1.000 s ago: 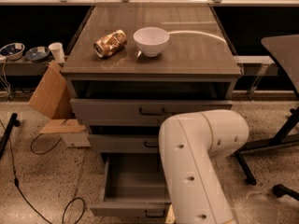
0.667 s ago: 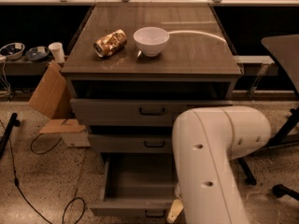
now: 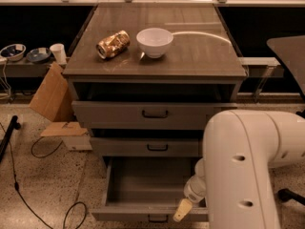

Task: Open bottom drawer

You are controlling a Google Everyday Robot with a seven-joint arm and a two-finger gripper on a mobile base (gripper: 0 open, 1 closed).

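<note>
The bottom drawer (image 3: 152,185) of the grey cabinet stands pulled out, showing its plain grey inside. Its small dark bar handle (image 3: 157,218) is at the lower edge of the view. My gripper (image 3: 183,209) hangs from the white arm (image 3: 248,171) at the right. Its cream tip is over the drawer's front rim, just right of the handle. The arm hides the drawer's right side. The middle drawer (image 3: 147,147) and the top drawer (image 3: 152,113) sit above, each slightly out.
A crushed gold can (image 3: 113,44) and a white bowl (image 3: 154,41) sit on the cabinet top (image 3: 200,56). Cardboard (image 3: 50,94) leans at the left and cables (image 3: 43,151) lie on the floor. A dark table (image 3: 290,51) stands at the right.
The arm has swung to the right, uncovering more of the open bottom drawer. The gripper tip now shows at the drawer's front rim. The drawers have not visibly moved.
</note>
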